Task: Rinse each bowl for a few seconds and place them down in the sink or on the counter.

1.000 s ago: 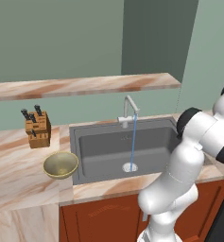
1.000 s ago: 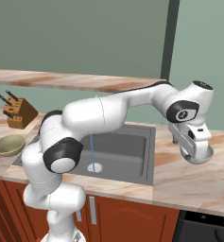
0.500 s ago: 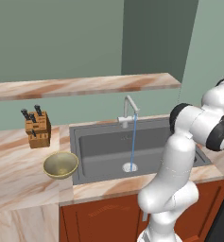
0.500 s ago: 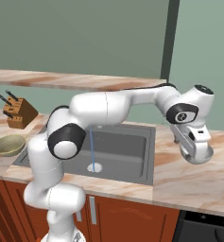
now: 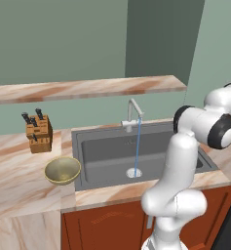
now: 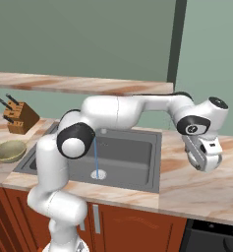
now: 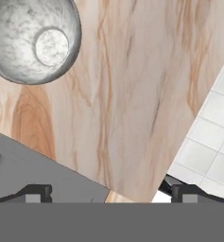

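Note:
The olive-gold bowl (image 5: 62, 170) (image 6: 10, 150) sits upright on the counter (image 5: 19, 180) just left of the sink (image 5: 102, 156) (image 6: 132, 152). Water runs from the silver faucet (image 5: 131, 112) in a thin stream down to the drain. My gripper (image 6: 206, 165) hangs over the counter (image 6: 196, 192) to the right of the sink. In the hand view the gripper (image 7: 111, 194) is open, its tips far apart with nothing between them. The pale grey bowl (image 7: 33, 38) lies on the marbled top (image 7: 132, 94) at the upper left, clear of the fingers.
A wooden knife block (image 5: 38, 133) (image 6: 19, 118) stands behind the olive bowl. A narrow marbled shelf (image 5: 87, 88) (image 6: 78, 84) runs along the wall above the sink. In the hand view the counter's edge drops to white floor tiles (image 7: 212, 132).
The arm's elbow and forearm have swung and straightened out. The hand has stayed over the right counter, sinking slightly. The olive bowl has not moved.

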Controlling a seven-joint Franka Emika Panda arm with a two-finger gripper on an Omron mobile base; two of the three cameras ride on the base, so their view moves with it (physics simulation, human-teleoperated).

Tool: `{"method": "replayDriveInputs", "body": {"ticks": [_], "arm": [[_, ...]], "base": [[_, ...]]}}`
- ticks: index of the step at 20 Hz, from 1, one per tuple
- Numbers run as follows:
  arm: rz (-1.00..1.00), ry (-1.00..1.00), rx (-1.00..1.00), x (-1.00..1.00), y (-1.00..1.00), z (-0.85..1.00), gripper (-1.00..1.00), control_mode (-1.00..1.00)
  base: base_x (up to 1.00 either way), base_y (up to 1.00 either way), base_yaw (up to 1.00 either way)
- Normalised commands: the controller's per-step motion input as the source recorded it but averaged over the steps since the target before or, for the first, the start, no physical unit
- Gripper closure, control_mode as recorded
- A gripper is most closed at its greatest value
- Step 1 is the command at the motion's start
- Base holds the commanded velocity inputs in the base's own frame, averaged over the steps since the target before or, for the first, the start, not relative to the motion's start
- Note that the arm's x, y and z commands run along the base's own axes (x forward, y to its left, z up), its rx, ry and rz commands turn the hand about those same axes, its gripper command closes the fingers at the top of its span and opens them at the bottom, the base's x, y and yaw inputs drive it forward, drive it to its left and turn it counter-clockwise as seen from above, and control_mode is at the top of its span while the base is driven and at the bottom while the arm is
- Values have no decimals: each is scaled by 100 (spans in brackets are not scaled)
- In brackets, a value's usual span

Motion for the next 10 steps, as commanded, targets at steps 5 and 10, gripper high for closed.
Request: {"method": "replayDriveInputs", "body": {"ticks": [5, 10], "arm": [[0, -9, 0, 13, 0, -7, -100, -100], [0, -6, 0, 17, 0, -11, -100, -100]], "base": [[0, 0, 0], [0, 0, 0]]}}
